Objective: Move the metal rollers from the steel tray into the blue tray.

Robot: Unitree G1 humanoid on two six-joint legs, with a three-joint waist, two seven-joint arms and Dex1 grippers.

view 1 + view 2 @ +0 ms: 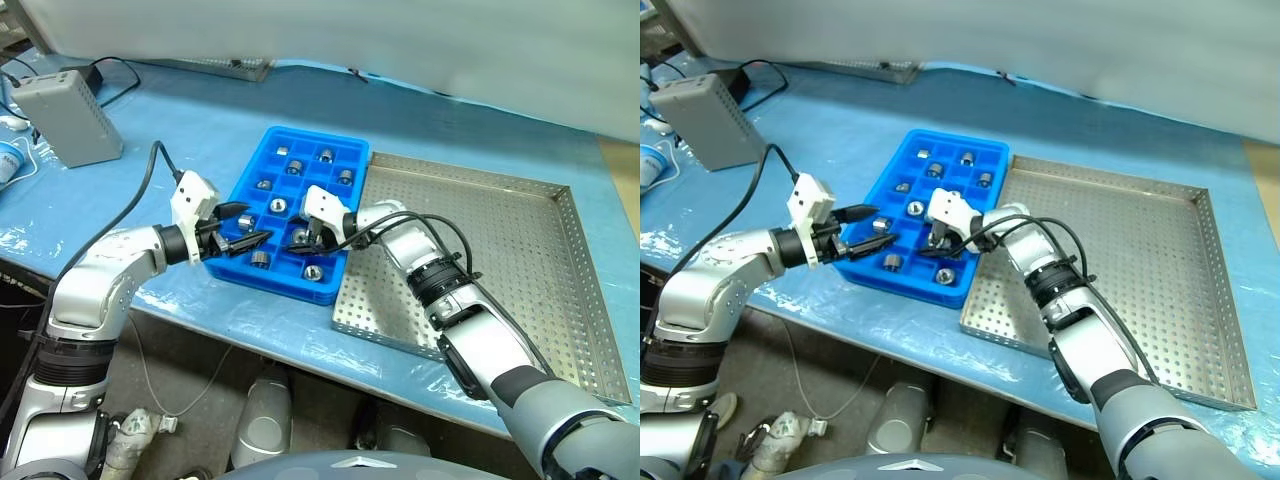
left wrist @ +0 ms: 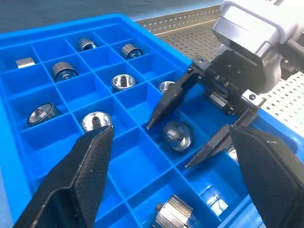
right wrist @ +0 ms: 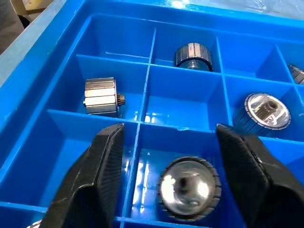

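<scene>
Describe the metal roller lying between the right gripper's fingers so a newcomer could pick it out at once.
Start at the bright blue plastic compartment tray left of the perforated steel tray. The right gripper hangs over a compartment near its front edge, fingers apart, and a shiny silver metal roller lies loose between them. Of all the rollers in the tray, it alone sits between two black fingertips.

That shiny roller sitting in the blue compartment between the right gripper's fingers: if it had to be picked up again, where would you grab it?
Grip the roller across its ribbed round side, coming from above through the compartment's open top. It seems to stand with a shiny end face up, and the blue tray walls close it in on all sides. The right gripper, fingers apart, already straddles it this way.
</scene>
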